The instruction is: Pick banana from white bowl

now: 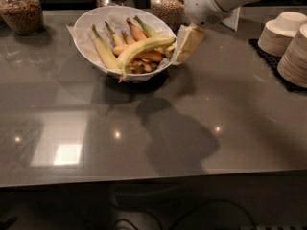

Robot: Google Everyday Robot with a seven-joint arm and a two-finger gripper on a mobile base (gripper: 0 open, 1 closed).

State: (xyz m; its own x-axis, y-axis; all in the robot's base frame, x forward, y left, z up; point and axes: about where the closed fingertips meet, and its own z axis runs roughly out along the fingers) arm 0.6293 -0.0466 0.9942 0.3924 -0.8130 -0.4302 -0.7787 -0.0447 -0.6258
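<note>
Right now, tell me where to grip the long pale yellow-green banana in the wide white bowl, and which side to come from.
Take the long pale yellow-green banana at its thick middle, probably from above. It lies on top of the pile in the wide white bowl with its arched back exposed and the smaller bananas crowded beneath it. The gripper hangs at the bowl's right rim, by the banana's tip.
</note>
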